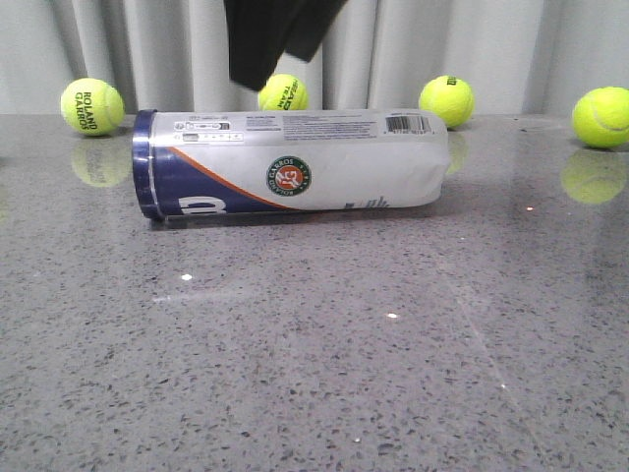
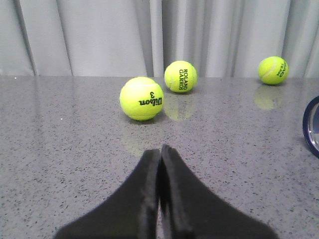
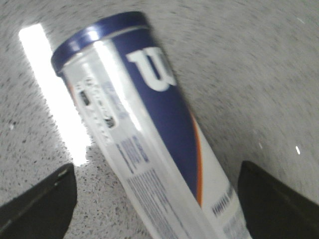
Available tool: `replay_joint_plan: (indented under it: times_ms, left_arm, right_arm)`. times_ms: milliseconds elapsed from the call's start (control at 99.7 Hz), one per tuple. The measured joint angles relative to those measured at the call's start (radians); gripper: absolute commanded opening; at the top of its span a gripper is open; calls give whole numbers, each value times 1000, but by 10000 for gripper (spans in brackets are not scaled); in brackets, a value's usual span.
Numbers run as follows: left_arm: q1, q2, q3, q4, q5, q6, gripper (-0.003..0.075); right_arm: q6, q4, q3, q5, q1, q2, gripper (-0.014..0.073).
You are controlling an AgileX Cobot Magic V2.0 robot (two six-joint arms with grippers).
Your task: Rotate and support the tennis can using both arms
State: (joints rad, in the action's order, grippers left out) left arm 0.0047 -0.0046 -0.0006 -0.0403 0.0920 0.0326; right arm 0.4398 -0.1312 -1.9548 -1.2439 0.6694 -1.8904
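the tennis can (image 1: 295, 164) lies on its side on the grey speckled table (image 1: 314, 374), long axis running across the robot's front, navy-banded end toward the robot's left and the lobed clear end toward its right. it is not yet upright, so the rotation looks still to be done.

the right gripper (image 3: 159, 209) hangs directly above the can, its two black fingers (image 3: 40, 204) spread wide, one on each side of the tube with bare table between each finger and the label. it holds nothing. the can lies straight below and between those fingers, its length running slantwise through the gap, so a descent would straddle the tube; that picture is blurred. this arm is clearly the nearer one. a dark shape at the top of the front view is probably the same arm, above the can.

the left gripper (image 2: 159, 164) has its fingers pressed together, empty, low over the table. from it the can is off to one side, only the navy rim (image 2: 311, 127) showing at the edge of its view, well apart. ahead of it sit a wilson ball (image 2: 142, 98), a roland garros ball (image 2: 180, 76) and a third ball (image 2: 273, 69).

the tabletop is glossy and mirrors the balls; a pale curtain (image 1: 147, 49) closes the back. a round can on this polished surface may well roll.
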Motion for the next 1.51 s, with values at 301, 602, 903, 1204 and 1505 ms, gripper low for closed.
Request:
replay_joint_plan:
  times_ms: [301, 602, 903, 1204, 1505]
  left_arm:
    - [0, 0, 0, 0, 0, 0, -20]
    - [0, 0, 0, 0, 0, 0, -20]
    - [0, 0, 0, 0, 0, 0, -20]
    - [0, 0, 0, 0, 0, 0, -20]
    - [0, 0, 0, 0, 0, 0, -20]
  right_arm:
    - [-287, 45, 0, -4, -11, 79, 202]
    - [-411, 50, 94, -6, -41, 187, -66]
    - [-440, 50, 358, 48, -41, 381, -67]
    - [-449, 50, 733, 317, -41, 664, -67]
    - [-449, 50, 1060, 555, -41, 968, -67]
